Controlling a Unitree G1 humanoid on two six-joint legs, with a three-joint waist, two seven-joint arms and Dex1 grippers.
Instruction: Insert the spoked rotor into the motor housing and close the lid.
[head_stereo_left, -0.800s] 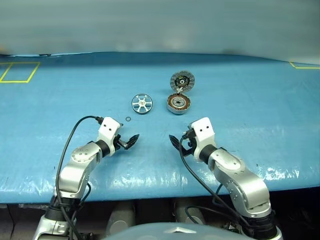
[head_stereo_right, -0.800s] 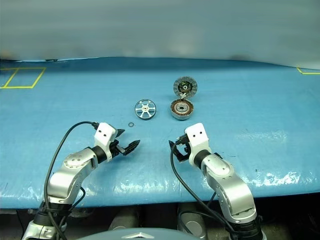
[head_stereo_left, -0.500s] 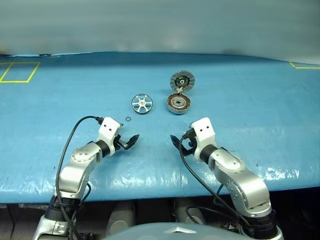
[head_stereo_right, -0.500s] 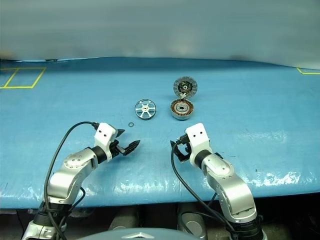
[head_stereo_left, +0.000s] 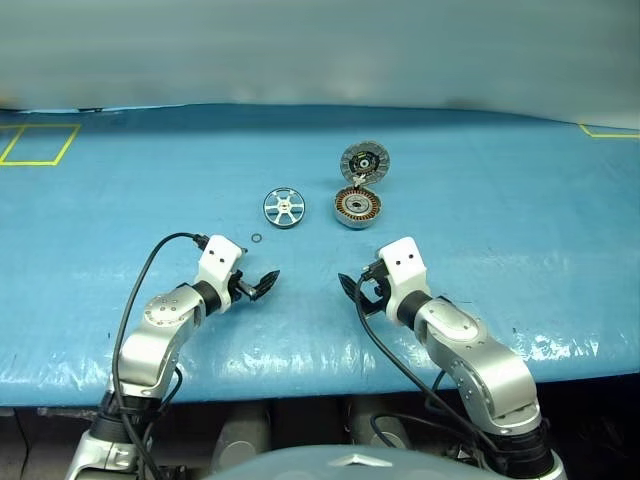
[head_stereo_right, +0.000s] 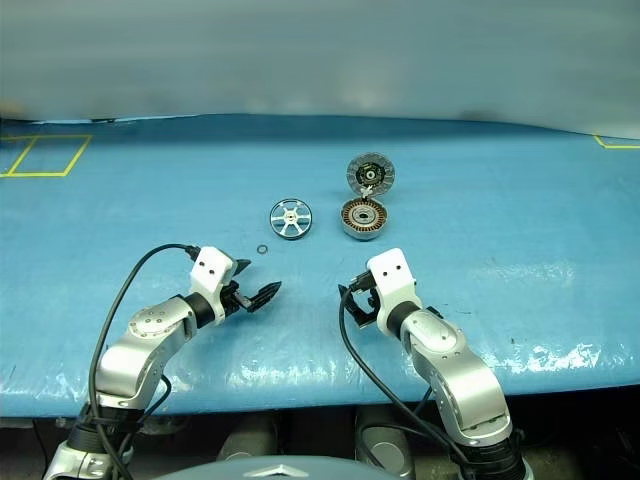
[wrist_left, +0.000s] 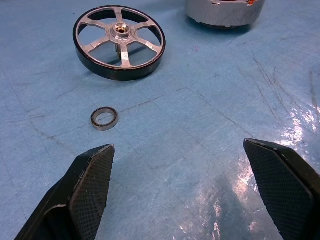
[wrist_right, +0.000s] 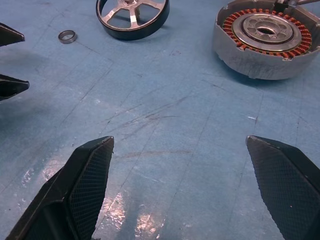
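Note:
The spoked rotor (head_stereo_left: 284, 208) lies flat on the blue table, a silver wheel with a dark rim, also in the left wrist view (wrist_left: 119, 41). To its right stands the motor housing (head_stereo_left: 357, 208), a grey cup with copper windings (wrist_right: 264, 36). Its lid (head_stereo_left: 364, 161) stands tilted open behind it, dark ribbed face towards me. My left gripper (head_stereo_left: 262, 284) hovers open nearer me than the rotor, nothing between its fingers (wrist_left: 90, 180). My right gripper (head_stereo_left: 354, 290) hovers open in front of the housing, also empty.
A small metal ring (head_stereo_left: 257, 238) lies on the table just in front of the rotor, seen too in the left wrist view (wrist_left: 104, 118). Yellow tape squares mark the far left (head_stereo_left: 38, 143) and far right corners. The table's front edge runs below my arms.

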